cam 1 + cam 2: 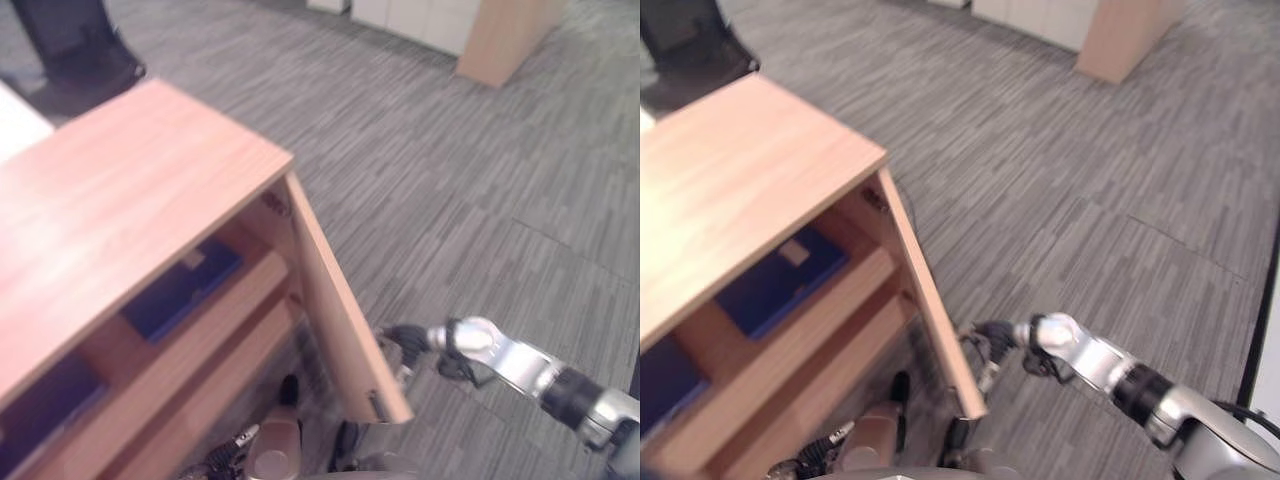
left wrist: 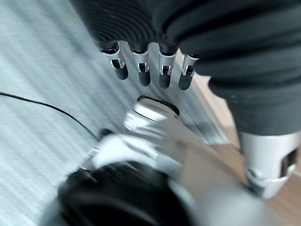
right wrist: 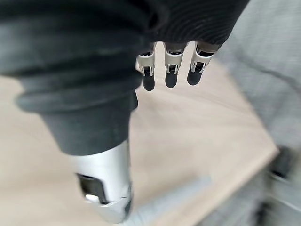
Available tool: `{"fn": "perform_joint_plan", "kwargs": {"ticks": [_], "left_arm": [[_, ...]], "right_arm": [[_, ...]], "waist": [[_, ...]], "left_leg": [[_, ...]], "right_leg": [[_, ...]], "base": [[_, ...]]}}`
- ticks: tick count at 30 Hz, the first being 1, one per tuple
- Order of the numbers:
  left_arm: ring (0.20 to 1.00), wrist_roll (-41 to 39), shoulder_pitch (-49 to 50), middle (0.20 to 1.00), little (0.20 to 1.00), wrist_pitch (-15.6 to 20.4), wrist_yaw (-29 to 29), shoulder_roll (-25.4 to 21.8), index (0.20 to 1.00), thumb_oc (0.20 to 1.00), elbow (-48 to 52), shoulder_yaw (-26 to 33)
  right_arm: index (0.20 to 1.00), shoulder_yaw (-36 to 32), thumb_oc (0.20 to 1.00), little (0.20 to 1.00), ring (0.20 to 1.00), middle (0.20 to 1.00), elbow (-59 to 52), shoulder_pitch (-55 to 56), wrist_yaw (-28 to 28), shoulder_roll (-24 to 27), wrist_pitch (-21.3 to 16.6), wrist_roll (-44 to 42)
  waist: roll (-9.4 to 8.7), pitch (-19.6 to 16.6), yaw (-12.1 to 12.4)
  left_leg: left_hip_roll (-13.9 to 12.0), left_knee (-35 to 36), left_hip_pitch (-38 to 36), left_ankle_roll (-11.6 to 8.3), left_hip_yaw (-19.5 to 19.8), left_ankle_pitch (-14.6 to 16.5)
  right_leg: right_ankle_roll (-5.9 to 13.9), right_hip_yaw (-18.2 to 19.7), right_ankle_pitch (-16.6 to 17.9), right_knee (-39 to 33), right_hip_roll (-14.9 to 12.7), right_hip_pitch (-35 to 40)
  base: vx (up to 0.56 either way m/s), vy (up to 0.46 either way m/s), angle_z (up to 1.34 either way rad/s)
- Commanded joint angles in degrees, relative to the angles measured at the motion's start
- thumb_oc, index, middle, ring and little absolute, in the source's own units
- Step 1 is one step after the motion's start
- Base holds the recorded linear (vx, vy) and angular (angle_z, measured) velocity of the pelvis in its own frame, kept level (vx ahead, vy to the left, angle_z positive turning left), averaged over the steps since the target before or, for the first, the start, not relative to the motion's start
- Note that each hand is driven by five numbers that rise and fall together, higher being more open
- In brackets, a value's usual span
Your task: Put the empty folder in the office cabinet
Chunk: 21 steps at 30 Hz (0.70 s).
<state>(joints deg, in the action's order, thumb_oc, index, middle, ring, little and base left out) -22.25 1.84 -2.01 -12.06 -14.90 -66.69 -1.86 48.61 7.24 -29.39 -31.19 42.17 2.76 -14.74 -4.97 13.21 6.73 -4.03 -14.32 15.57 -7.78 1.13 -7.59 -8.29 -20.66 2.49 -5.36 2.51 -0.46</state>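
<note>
Left eye view looks down on the cabinet (image 1: 130,190), its door (image 1: 345,320) swung open over the grey carpet (image 1: 450,160). A blue folder (image 1: 180,290) lies flat on the upper shelf inside the cabinet. The right robot hand (image 3: 169,70) sits just beside the door's outer face, fingers (image 3: 194,70) straight and holding nothing. The left robot hand (image 2: 150,66) hangs below the cabinet's front, fingers relaxed and empty. Beyond the cabinet stands a wooden panel (image 1: 505,40).

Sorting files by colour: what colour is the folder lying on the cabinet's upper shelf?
Dark blue folder, lying flat inside the cabinet; clearest in the right eye view.
</note>
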Motion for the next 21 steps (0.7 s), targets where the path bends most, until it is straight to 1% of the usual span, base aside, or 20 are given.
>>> {"fn": "perform_joint_plan", "kwargs": {"ticks": [1,2,4,5,6,7,8,9,10,11,12,13,14,15,16,21], "left_arm": [[1.0,-1.79,1.49,1.0,1.0,0.61,0.72,0.0,1.0,1.0,0.07,-1.65],[1.0,-1.67,1.7,1.0,1.0,0.56,1.29,0.27,1.0,1.0,-0.33,-1.35],[1.0,-1.44,1.24,1.0,1.0,0.42,1.76,0.34,1.0,1.0,-0.67,-1.3],[1.0,-1.44,1.22,1.0,1.0,0.42,1.77,0.36,1.0,1.0,-0.68,-1.31],[1.0,-1.19,1.03,1.0,1.0,0.43,1.9,0.33,1.0,1.0,-0.65,-1.35],[1.0,-1.08,0.96,1.0,1.0,0.38,1.85,0.41,1.0,1.0,-0.58,-1.38],[1.0,-0.93,0.98,1.0,1.0,0.39,1.78,0.56,1.0,1.0,-0.07,-1.68],[1.0,-0.84,1.0,1.0,1.0,0.12,1.33,0.94,1.0,1.0,0.6,-2.47],[1.0,-0.85,1.04,1.0,1.0,0.1,1.34,0.95,1.0,1.0,0.62,-2.56],[1.0,-0.83,1.42,1.0,1.0,-0.05,0.76,1.35,1.0,1.0,2.04,-3.62],[1.0,-0.83,1.42,1.0,1.0,-0.05,0.76,1.35,1.0,1.0,2.04,-3.62],[1.0,-0.75,2.65,1.0,1.0,-0.18,-0.14,1.44,1.0,1.0,4.21,-4.83],[1.0,-0.7,3.29,1.0,1.0,-0.16,-0.49,1.43,1.0,1.0,4.89,-5.29],[1.0,-0.83,3.77,1.0,1.0,-0.06,-0.78,1.48,1.0,1.0,5.33,-5.6],[1.0,-0.72,4.59,1.0,1.0,0.18,-0.98,1.36,1.0,1.0,5.88,-5.92],[1.0,-0.75,5.89,1.0,1.0,0.5,-1.42,0.62,1.0,1.0,7.43,-5.51]], "right_arm": [[1.0,-2.69,1.0,1.0,1.0,1.0,-3.98,-0.47,-0.53,-5.38,-5.87,-5.5],[1.0,-2.65,1.0,1.0,1.0,1.0,-4.56,0.17,-0.62,-4.74,-5.97,-5.05],[1.0,-3.46,1.0,1.0,1.0,1.0,-4.06,1.1,-0.26,-3.99,-5.94,-4.73],[1.0,-3.47,1.0,1.0,1.0,1.0,-4.06,1.11,-0.26,-3.98,-5.95,-4.72],[1.0,-4.01,1.0,1.0,1.0,1.0,-3.65,1.6,-0.14,-3.69,-5.95,-4.54],[1.0,-4.57,1.0,1.0,1.0,1.0,-3.39,2.07,-0.11,-3.49,-5.88,-4.39],[1.0,-5.4,1.0,1.0,1.0,1.0,-2.93,2.97,-0.15,-3.29,-5.71,-4.07],[1.0,-6.85,1.0,1.0,1.0,1.0,-2.34,4.68,-0.14,-2.76,-5.21,-3.53],[1.0,-6.92,1.0,1.0,1.0,1.0,-2.37,4.8,-0.15,-2.71,-5.2,-3.5],[1.0,-8.48,1.0,1.0,1.0,1.0,-2.02,6.64,-0.18,-2.33,-5.04,-2.88],[1.0,-8.48,1.0,1.0,1.0,1.0,-2.02,6.64,-0.18,-2.33,-5.04,-2.88],[1.0,-9.3,1.0,1.0,1.0,1.0,-2.16,8.13,-0.4,-2.44,-4.74,-2.42],[1.0,-9.38,1.0,1.0,1.0,1.0,-1.92,8.47,-0.6,-2.63,-4.78,-1.89],[1.0,-9.26,1.0,1.0,1.0,1.0,-1.53,8.73,-0.73,-2.77,-4.82,-1.1],[1.0,-8.97,1.0,1.0,1.0,1.0,-1.07,8.84,-0.6,-3.01,-5.07,0.17],[1.0,-9.01,1.0,1.0,1.0,1.0,-0.28,9.55,-0.87,-4.6,-5.05,0.8]], "waist": [[-0.66,-1.13,1.48],[-0.11,-1.94,1.0],[0.48,-2.31,-0.05],[0.53,-2.31,-0.08],[0.95,-2.63,-0.68],[1.27,-2.89,-1.02],[2.03,-3.59,-1.64],[3.17,-4.5,-2.31],[3.16,-4.53,-2.32],[4.2,-5.18,-2.4],[4.2,-5.18,-2.4],[5.34,-6.13,-2.08],[5.94,-6.53,-1.86],[6.37,-6.79,-1.62],[6.78,-6.91,-1.24],[6.7,-6.83,0.65]], "left_leg": [[-0.1,-1.36,-4.88,6.08,-3.84,12.52],[-3.56,-1.68,-7.79,6.01,-7.35,14.09],[-7.29,-3.34,-9.82,5.26,-12.24,13.3],[-7.36,-3.39,-9.79,5.18,-12.18,13.31],[-8.6,-3.22,-11.21,4.65,-13.87,12.94],[-9.21,-2.66,-12.15,4.11,-14.68,12.63],[-9.84,-0.07,-14.4,2.98,-16.1,12.0],[-9.26,4.58,-15.25,2.0,-16.96,11.43],[-9.13,4.94,-15.41,2.04,-16.94,11.24],[-7.96,10.15,-15.97,1.64,-17.5,10.08],[-7.96,10.15,-15.97,1.64,-17.5,10.08],[-6.52,15.1,-17.23,1.82,-17.16,8.97],[-5.72,17.43,-17.91,2.1,-16.77,8.46],[-5.05,18.73,-18.15,2.36,-16.26,8.29],[-3.94,19.05,-17.76,3.05,-15.37,8.62],[-0.52,19.25,-16.24,5.09,-12.63,9.15]], "right_leg": [[10.42,1.42,-6.08,3.85,-6.25,0.52],[10.36,-0.87,-7.52,4.41,-6.63,0.55],[10.04,-4.31,-7.92,4.95,-7.57,0.38],[10.01,-4.35,-7.96,4.98,-7.5,0.4],[9.91,-5.8,-8.27,5.36,-7.93,0.37],[9.91,-6.75,-8.45,5.46,-8.22,0.5],[10.08,-8.48,-8.86,6.05,-8.82,0.73],[10.68,-10.4,-8.61,6.03,-9.91,1.39],[10.74,-10.47,-8.57,6.01,-9.98,1.44],[11.6,-12.31,-7.42,6.28,-11.4,1.69],[11.6,-12.31,-7.42,6.28,-11.4,1.69],[12.22,-13.34,-6.37,6.24,-12.21,1.7],[12.69,-13.9,-5.71,6.11,-12.55,1.56],[13.02,-14.15,-5.18,6.14,-13.01,1.19],[13.71,-14.25,-4.02,6.32,-13.96,0.6],[15.91,-15.69,-1.12,6.4,-17.35,0.18]], "base": [[0.05,-0.013,0.89],[0.04,0.011,1.06],[0.01,0.029,1.03],[-0.02,0.054,1.19],[0.0,0.067,1.17],[0.02,0.143,0.82],[0.06,0.236,0.5],[0.06,0.21,0.85],[0.03,0.292,1.12],[0.0,0.157,1.17],[0.01,0.284,0.68],[-0.01,0.21,0.59],[-0.04,0.285,0.43],[-0.08,0.285,0.46],[-0.09,0.276,0.35],[-0.06,0.192,0.39]]}}
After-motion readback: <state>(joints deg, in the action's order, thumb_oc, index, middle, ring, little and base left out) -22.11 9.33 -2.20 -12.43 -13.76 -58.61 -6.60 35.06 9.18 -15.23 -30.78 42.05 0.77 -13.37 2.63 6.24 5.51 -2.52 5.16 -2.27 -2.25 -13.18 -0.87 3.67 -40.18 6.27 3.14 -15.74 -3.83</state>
